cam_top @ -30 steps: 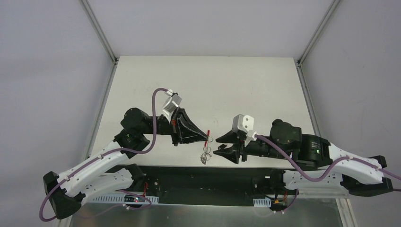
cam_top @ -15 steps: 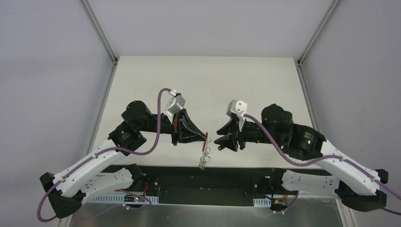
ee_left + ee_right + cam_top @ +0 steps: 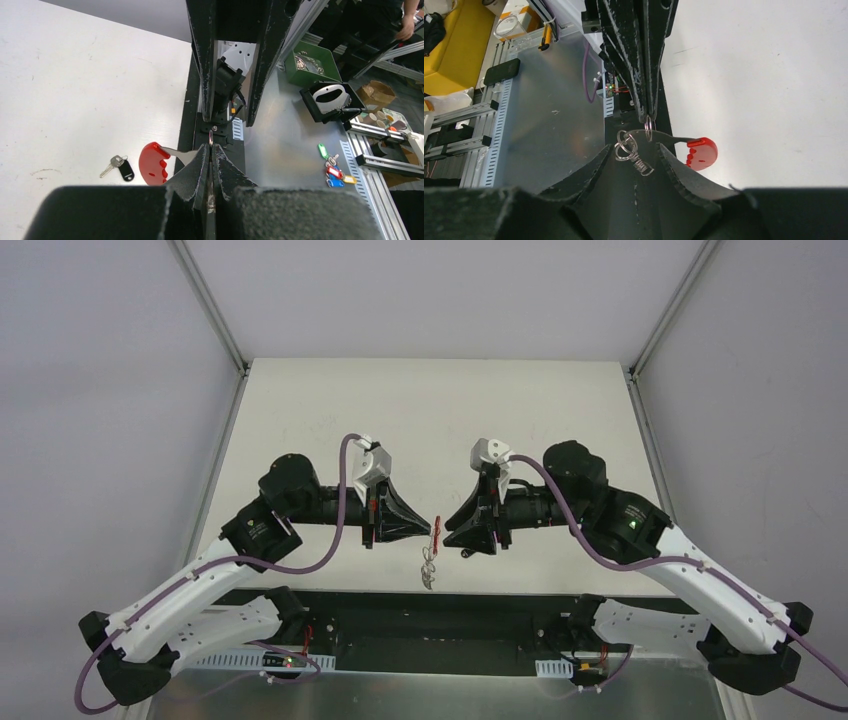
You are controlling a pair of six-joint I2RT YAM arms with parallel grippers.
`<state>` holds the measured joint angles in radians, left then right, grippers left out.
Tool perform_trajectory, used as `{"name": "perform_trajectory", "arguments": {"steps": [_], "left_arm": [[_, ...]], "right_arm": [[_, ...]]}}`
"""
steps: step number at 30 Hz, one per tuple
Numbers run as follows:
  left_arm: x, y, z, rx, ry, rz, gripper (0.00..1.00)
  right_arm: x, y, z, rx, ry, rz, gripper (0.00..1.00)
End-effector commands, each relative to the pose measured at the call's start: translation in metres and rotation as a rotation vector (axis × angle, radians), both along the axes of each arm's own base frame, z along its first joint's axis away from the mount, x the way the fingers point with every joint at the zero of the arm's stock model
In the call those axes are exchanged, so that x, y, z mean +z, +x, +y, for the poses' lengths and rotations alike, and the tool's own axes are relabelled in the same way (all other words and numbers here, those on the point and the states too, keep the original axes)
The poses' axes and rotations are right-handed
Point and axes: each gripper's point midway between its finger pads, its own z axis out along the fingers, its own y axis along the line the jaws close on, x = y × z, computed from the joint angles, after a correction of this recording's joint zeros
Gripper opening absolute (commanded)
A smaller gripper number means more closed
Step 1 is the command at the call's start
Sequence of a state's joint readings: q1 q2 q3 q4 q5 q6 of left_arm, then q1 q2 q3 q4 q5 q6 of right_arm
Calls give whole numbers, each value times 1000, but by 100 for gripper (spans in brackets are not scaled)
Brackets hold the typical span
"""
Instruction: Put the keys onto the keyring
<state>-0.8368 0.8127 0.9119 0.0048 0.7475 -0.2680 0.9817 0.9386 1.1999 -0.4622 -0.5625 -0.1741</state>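
So, left end effector [image 3: 435,526] is pressed together, pinching the keyring [image 3: 633,149] at its tips, and the wire loops dangle just beyond the right end effector's [image 3: 458,538] spread jaws. One black-tagged key [image 3: 118,165] lies on the bench [image 3: 75,90], below the right one.

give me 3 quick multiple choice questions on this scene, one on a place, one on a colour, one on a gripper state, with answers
1. Where is the key with the black tag?
A) lying on the table
B) held up in the air
C) inside a cup

2. What colour is the curved piece joined to the keyring?
A) blue
B) red
C) green

3. How is the left gripper?
A) wide open
B) out of view
C) shut on the keyring

Answers:
1 A, it lies flat on the white surface, apart from both grippers.
2 B, red shows in both wrist views.
3 C, its fingers meet on a wire ring, while the right gripper is open just short of the hanging loops.
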Motion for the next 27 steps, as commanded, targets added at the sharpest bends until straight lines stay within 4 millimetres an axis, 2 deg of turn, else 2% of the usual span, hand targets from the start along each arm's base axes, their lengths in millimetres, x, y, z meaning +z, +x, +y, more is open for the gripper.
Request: {"name": "perform_trajectory", "arguments": {"steps": [1,6,13,19,25,27], "left_arm": [[29,-2,5,9,-69,-88,0],[33,-6,6,-5,-90,-87,0],[35,-7,6,-9,-101,-90,0],[35,-8,6,-11,-105,-90,0],[36,-8,5,-14,-111,-88,0],[36,-7,6,-12,-112,-88,0]], "right_arm": [[14,2,13,31,70,-5,36],[11,8,16,18,80,-33,35],[10,6,19,38,94,-37,35],[11,7,22,46,102,-37,29],[12,5,23,59,105,-34,18],[11,5,24,59,104,-32,17]]}}
